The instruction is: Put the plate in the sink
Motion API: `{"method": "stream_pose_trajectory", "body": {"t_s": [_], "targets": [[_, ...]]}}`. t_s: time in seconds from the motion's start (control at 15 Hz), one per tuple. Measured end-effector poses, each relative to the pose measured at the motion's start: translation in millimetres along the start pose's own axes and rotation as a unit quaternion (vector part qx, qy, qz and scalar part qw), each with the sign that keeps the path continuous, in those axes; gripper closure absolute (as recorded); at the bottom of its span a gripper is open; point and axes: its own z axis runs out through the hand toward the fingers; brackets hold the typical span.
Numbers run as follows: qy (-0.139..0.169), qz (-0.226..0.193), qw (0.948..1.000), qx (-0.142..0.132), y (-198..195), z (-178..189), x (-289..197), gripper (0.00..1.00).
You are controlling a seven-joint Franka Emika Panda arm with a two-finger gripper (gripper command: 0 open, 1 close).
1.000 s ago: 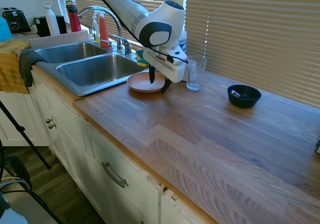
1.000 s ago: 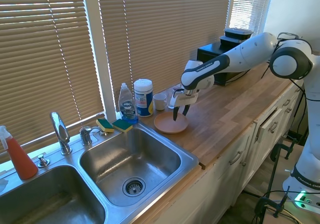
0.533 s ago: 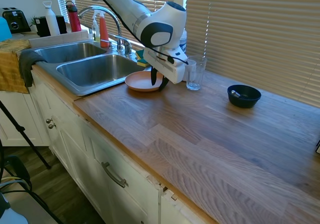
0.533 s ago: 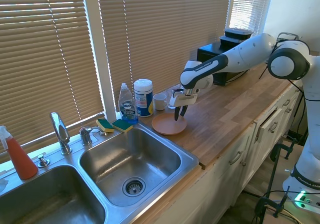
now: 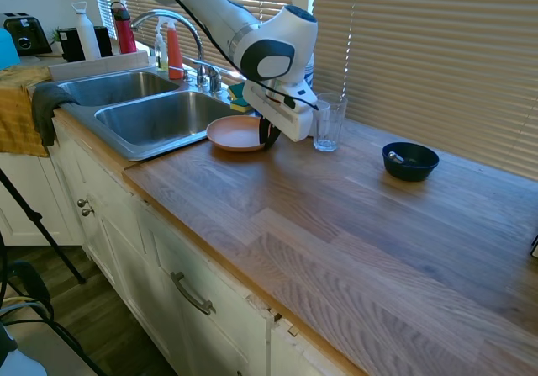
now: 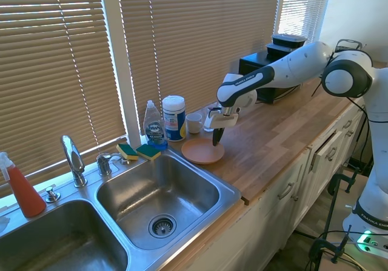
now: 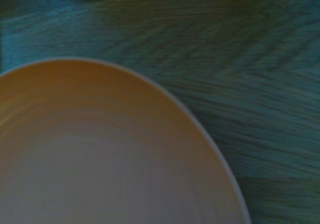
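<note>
While the terracotta plate [image 5: 236,133] sat on the wooden countertop [image 5: 353,225] just beside the near basin of the steel sink [image 5: 155,117], the gripper [image 5: 268,134] had its dark fingers pinched together on the plate's rim, on the side away from the sink. A clear drinking glass [image 5: 329,123] stood close behind, and a dark blue bowl [image 5: 409,161] lay well apart.

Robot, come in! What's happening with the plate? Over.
Gripper shut on plate rim. Plate on counter beside sink, not in yet. Nothing between them.
</note>
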Motion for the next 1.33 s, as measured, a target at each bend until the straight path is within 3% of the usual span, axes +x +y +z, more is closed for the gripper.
{"method": "stream_pose_trajectory", "body": {"t_s": [0.33, 0.8, 1.07, 1.33], "targets": [[-0.018, -0.020, 0.9996, 0.013, -2, -8, 1, 1.00], [-0.027, -0.069, 0.9968, 0.030, -21, -55, -31, 1.00], [-0.004, -0.099, 0.9951, 0.008, -63, -72, -102, 1.00], [0.027, -0.118, 0.9923, -0.026, -107, -60, -174, 1.00]]}}
